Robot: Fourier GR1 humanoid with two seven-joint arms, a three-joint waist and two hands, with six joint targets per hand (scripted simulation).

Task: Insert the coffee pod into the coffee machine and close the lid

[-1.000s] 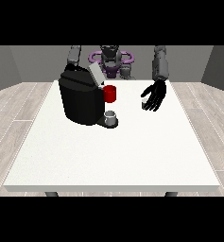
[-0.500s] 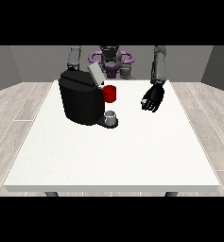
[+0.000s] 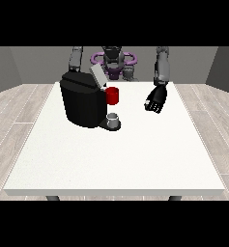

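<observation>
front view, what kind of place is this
Probably a bare test room for a tabletop task: a large white table on pale plank flooring, plain grey walls, and a black coffee machine in front of the robot.

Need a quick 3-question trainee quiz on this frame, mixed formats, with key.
1. True or false: the hand at the view's right touches the coffee machine.
2. Which colour is the thing at the machine's front, under the raised lid? A) blue B) red C) green
3. Fill in: the small grey thing sits on the machine's ____.

Key: 1. False, it hangs apart, over the table. 2. B, a red thing at the machine. 3. Base.
</observation>
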